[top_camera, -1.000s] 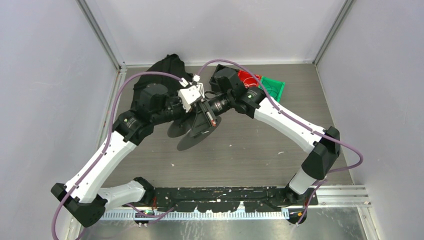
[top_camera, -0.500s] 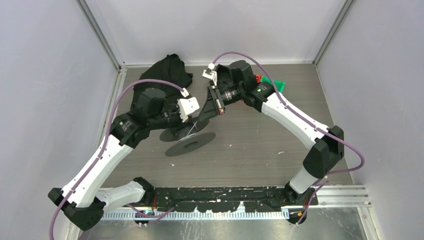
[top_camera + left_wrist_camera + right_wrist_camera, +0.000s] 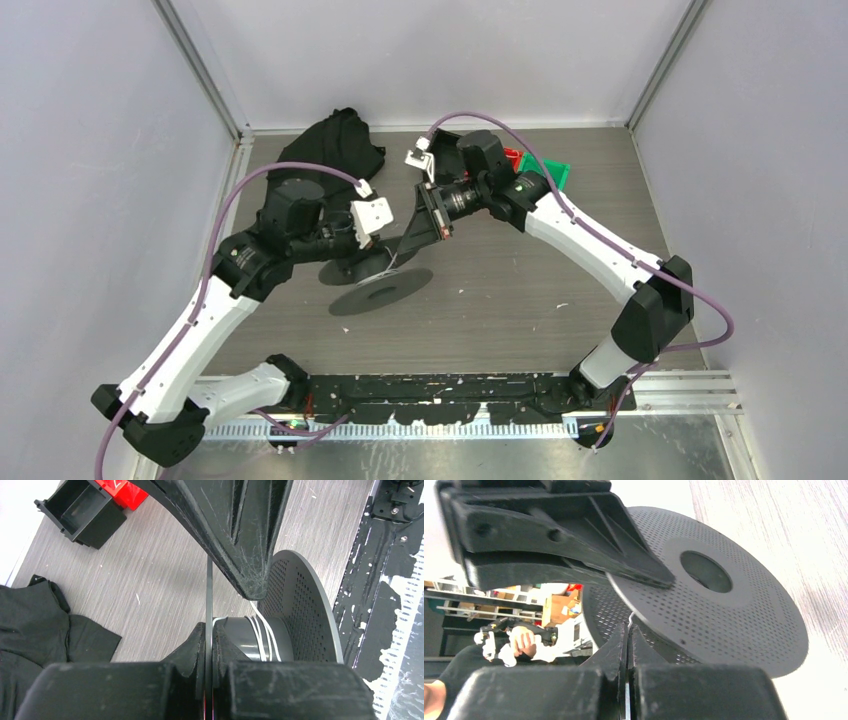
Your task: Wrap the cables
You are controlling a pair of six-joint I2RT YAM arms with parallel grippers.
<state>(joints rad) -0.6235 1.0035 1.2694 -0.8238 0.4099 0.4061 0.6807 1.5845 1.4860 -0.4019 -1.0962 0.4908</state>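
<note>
A black spool (image 3: 382,293) with two perforated flanges sits tilted at mid-table. My left gripper (image 3: 208,628) is shut on the thin edge of the far flange. White cable (image 3: 263,636) is wound in a few turns round the hub, in front of the far flange (image 3: 302,605). My right gripper (image 3: 628,629) is shut on the white cable (image 3: 630,618), which leaves its tips toward the gap between the flanges (image 3: 724,615). From above, the right gripper (image 3: 403,252) reaches down to the spool from behind, and the left gripper (image 3: 355,262) comes from the left.
A black cloth (image 3: 332,140) lies at the back left. A red bin (image 3: 511,156) and a green bin (image 3: 551,172) stand at the back right behind the right arm. A black bin (image 3: 80,511) shows in the left wrist view.
The right arm moved a little toward the back. The left arm moved a little toward the front with the spool. Both grips held.
</note>
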